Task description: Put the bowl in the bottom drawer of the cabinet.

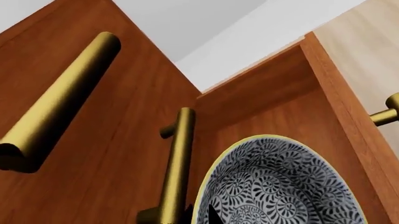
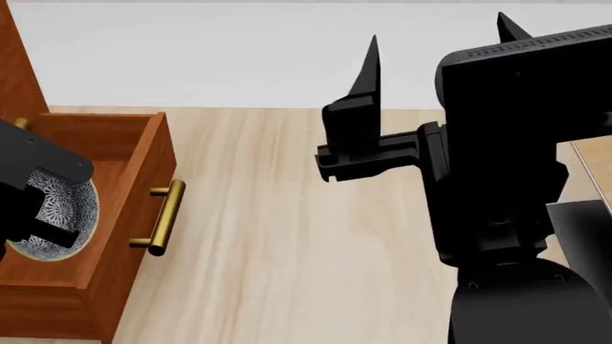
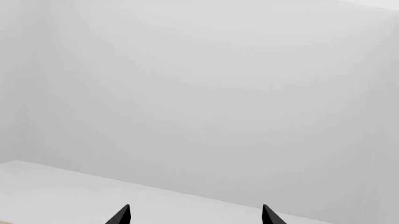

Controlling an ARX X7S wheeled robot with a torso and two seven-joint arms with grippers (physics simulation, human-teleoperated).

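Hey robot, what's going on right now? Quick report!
Left gripper over open bottom drawer, grip on bowl unclear. Bowl inside drawer. Right gripper open, empty, held clear. Nothing in the way.

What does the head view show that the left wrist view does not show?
Only the head view shows the right end effector, open and empty, raised away from the drawer, and the left arm's dark body over the bowl. Only the left wrist view shows the upper handles on the cabinet front. Both show the bowl inside the open drawer.
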